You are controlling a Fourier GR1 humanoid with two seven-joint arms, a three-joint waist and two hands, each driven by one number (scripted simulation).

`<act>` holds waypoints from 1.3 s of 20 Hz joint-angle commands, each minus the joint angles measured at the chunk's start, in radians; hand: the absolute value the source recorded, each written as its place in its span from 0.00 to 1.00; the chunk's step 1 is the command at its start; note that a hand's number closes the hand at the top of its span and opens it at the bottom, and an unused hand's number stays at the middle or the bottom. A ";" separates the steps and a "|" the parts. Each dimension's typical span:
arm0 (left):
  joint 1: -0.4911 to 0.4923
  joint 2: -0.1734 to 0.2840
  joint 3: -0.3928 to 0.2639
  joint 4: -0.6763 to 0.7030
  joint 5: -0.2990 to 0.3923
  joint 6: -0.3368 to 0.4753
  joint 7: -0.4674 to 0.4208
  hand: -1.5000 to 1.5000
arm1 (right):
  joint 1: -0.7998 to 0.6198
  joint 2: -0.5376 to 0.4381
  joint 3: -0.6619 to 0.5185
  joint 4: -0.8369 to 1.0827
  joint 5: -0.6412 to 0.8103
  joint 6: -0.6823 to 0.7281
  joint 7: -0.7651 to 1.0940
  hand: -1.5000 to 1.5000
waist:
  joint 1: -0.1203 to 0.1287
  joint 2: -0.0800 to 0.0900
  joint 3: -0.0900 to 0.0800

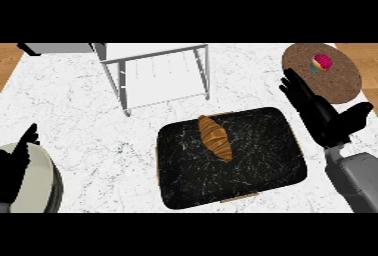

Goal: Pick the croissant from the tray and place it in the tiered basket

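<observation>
A golden-brown croissant (215, 137) lies on the upper middle of a black speckled tray (266, 165) at the centre of the white marble counter. Behind the tray stands the tiered basket (159, 75), a metal-framed rack with white shelves. My right hand (321, 112) hovers just right of the tray, open, fingers straight and pointing away, thumb out to the right, apart from the croissant. My left hand (16, 160) shows at the left edge, open and resting with fingers up.
A round cork board (336, 77) with a small colourful item (322, 62) on it sits at the back right. A pale grey rounded body (37, 182) fills the lower left. Wooden floor shows past the counter's far corners.
</observation>
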 commanded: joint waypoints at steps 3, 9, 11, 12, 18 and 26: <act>-0.018 -0.148 -0.065 -0.003 -0.024 0.052 -0.025 0.50 | -0.080 0.004 -0.061 -0.009 0.096 -0.084 -0.075 1.00 | 0.043 -0.021 0.014; -0.002 -0.244 -0.110 -0.062 -0.009 0.088 -0.025 0.50 | -0.050 0.082 -0.227 0.109 0.140 -0.507 0.001 0.00 | -0.001 -0.019 0.013; 0.023 -0.265 -0.122 -0.065 -0.008 0.092 -0.034 0.50 | -0.019 0.181 -0.243 0.070 0.133 -0.582 -0.098 0.00 | 0.019 -0.022 0.015; 0.027 -0.266 -0.132 -0.078 -0.011 0.083 -0.038 0.50 | -0.011 0.202 -0.227 0.055 0.160 -0.595 -0.148 0.00 | 0.030 -0.022 0.015; 0.060 -0.293 -0.142 -0.080 -0.036 0.116 -0.037 0.50 | 0.084 0.095 -0.104 -0.147 0.196 -0.474 -0.020 0.00 | 0.015 -0.031 0.011; 0.073 -0.285 -0.156 -0.133 -0.054 0.123 -0.014 0.50 | 0.046 -0.166 0.154 -0.238 0.376 -0.313 0.387 0.00 | 0.024 -0.036 0.004</act>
